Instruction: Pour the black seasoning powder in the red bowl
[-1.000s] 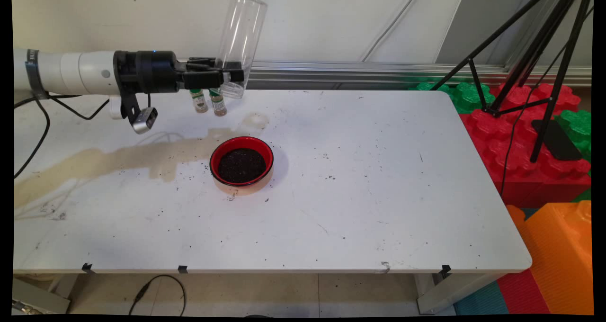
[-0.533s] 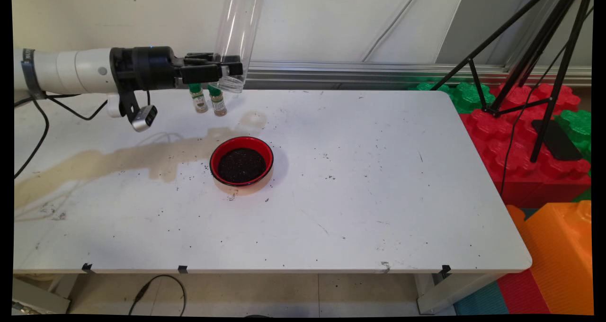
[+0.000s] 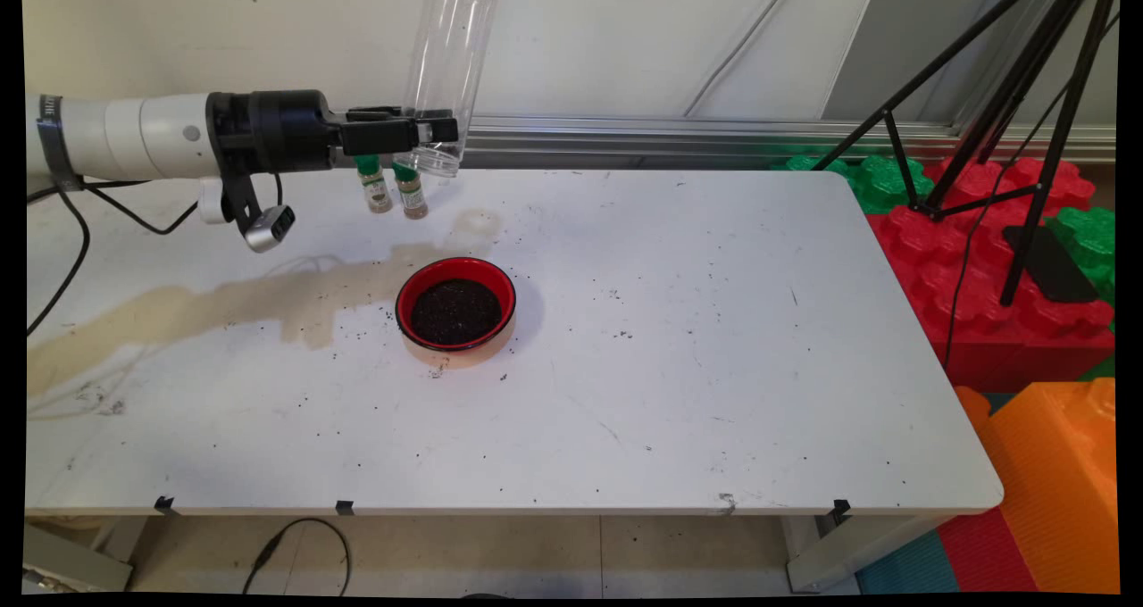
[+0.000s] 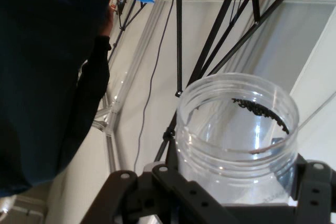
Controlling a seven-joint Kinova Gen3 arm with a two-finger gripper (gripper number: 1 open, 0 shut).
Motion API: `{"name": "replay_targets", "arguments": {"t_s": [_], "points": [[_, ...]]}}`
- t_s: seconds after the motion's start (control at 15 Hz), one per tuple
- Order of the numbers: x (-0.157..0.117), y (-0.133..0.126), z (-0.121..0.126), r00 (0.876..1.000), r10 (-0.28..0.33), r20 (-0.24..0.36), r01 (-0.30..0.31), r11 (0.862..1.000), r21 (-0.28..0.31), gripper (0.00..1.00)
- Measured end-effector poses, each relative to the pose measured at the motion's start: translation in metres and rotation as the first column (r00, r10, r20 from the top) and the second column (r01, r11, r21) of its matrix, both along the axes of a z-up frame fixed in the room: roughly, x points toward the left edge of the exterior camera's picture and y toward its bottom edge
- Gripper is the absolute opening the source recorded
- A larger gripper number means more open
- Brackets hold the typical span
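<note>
While the arm reaches in from the left at the bench's [image 3: 679,384] far side, its gripper [image 3: 438,130] holds a clear jar [image 3: 445,71] up off the bench, well behind the bowl [image 3: 456,307] and above it. The fingers [image 3: 393,132] are clamped on the jar near its open mouth, which is the lower end; the closed base points up and tilts slightly right. In the hand view the gripper [image 4: 236,182] shows the jar [image 4: 236,135] seated between the linkage, nearly empty, with only a thin streak of dark grains [image 4: 262,113] clinging inside the rim.

Just behind the bowl and to its left, below the gripper, stand 2 small green-capped bottles [image 3: 393,187], upright and side by side. The arm's shadow [image 3: 223,303] runs leftward from the bowl across the bench. The bowl is red, sits upright, and is filled with dark grains [image 3: 455,311]; a few loose specks lie scattered around it.

Compared with 1 second ago, the jar has risen a little, shifted slightly left and stands closer to upright, with little further change in the last half second. The bowl and bottles have not moved.
</note>
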State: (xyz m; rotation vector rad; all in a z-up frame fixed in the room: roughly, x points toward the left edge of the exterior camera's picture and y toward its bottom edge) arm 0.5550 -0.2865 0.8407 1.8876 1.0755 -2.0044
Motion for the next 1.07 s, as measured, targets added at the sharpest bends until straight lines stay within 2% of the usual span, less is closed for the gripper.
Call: {"name": "replay_targets", "arguments": {"t_s": [0.33,0.6,0.87,1.07], "points": [[-0.001,0.001,0.004,0.998,0.024,-0.064,-0.018,0.996,0.093,0.0],[-0.002,0.001,0.008,0.991,0.054,-0.123,-0.031,0.983,0.18,0.0],[-0.002,0.0,0.011,0.981,0.086,-0.172,-0.04,0.966,0.255,0.0],[-0.003,-0.002,0.014,0.97,0.115,-0.214,-0.042,0.948,0.317,0.0]]}}
